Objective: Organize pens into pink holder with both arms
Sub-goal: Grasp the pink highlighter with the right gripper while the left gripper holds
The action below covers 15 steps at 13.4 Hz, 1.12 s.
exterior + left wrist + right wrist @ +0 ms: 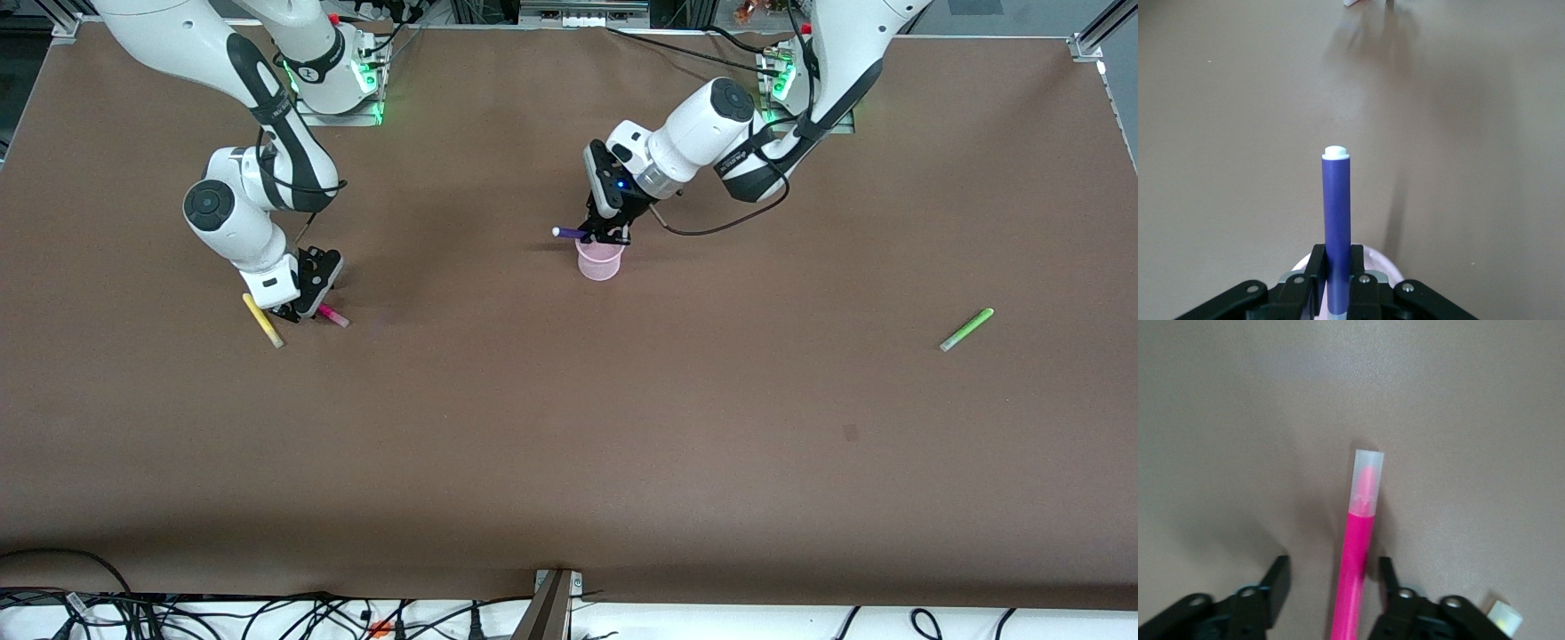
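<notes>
The left gripper (612, 236) is clenched on the purple pen (570, 233), holding it roughly level just above the pink holder (600, 260). In the left wrist view the fingers (1317, 267) pinch the pen's (1337, 220) barrel near one end, its pale cap pointing away, with the holder's rim (1388, 267) showing beneath. The step in hand looks like dropping this pen in; the next move likely calls for tipping the pen toward upright so an end enters the cup before release, since lying level it could bridge the rim or tip the light cup.

The right gripper (305, 308) is low over the magenta pen (334, 316), toward the right arm's end of the table. Its fingers (1276, 583) are spread with the pen (1355, 580) lying between them, not yet gripped. It needs to settle and close on the barrel.

The yellow pen (262, 320) lies just beside that gripper on the table (569, 444). The green pen (966, 329) lies well apart, toward the left arm's end. Both are yet to be collected.
</notes>
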Each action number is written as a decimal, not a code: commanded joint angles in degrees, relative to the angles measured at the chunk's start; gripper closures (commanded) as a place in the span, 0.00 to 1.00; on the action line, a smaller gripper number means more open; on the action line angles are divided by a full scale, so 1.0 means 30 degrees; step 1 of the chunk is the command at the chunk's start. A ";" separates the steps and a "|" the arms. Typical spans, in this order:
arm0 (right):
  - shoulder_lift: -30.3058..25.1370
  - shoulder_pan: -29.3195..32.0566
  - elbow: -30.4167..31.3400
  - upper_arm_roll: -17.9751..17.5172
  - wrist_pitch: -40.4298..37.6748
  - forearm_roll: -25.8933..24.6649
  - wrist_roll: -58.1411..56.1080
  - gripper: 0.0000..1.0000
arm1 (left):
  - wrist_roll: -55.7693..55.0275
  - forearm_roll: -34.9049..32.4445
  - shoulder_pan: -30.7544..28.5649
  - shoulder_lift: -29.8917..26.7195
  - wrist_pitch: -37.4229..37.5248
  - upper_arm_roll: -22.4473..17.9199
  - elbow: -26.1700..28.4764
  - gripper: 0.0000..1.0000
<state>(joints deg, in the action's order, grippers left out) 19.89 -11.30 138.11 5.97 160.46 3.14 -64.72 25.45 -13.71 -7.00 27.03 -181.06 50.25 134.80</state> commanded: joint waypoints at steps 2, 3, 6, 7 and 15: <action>-0.0036 0.0106 0.0165 -0.0114 0.0713 -0.0110 -0.0605 1.00 | 0.0190 -0.0556 -0.0626 0.0072 -0.0878 0.0389 0.0419 1.00; -0.0153 0.0106 0.0136 -0.0144 0.0684 -0.0110 -0.0576 1.00 | 0.0190 -0.0615 -0.0714 0.0130 -0.0907 0.0389 0.0419 1.00; -0.1555 -0.0506 -0.0330 -0.0844 -0.0334 -0.0111 -0.0166 1.00 | 0.0190 -0.1403 -0.0714 0.0686 -0.2251 0.0301 0.0739 1.00; -0.1966 -0.0916 -0.0797 -0.0847 -0.1559 -0.0110 -0.0107 1.00 | 0.0190 -0.1406 -0.0802 0.0745 -0.2429 0.0301 0.0944 1.00; -0.1474 -0.4392 -1.1516 -0.0935 -1.7260 -0.5960 0.6056 1.00 | 0.0190 -0.1406 -0.0803 0.1537 -0.2812 0.0272 0.0976 1.00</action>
<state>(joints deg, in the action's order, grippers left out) 11.87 -18.21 111.42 3.14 117.20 -9.33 -55.82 25.48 -16.10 -8.01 30.69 -188.54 50.27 137.58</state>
